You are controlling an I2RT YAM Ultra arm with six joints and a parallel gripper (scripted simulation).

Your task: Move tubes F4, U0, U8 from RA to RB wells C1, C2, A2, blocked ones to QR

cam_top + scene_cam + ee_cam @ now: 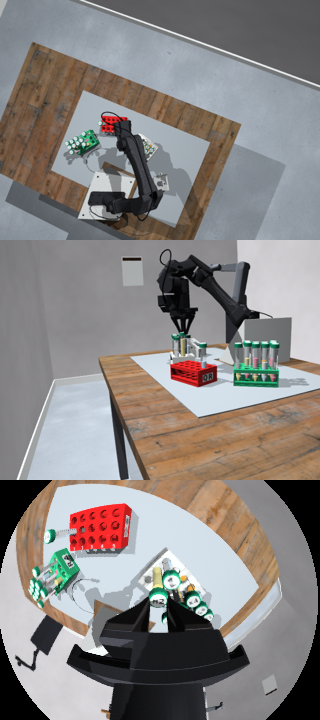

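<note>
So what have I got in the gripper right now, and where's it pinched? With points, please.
A tube with yellow contents (183,347) (157,577), held by its green-and-white cap (181,333) (158,598) between the fingertips of the gripper (183,332) (158,600).
</note>
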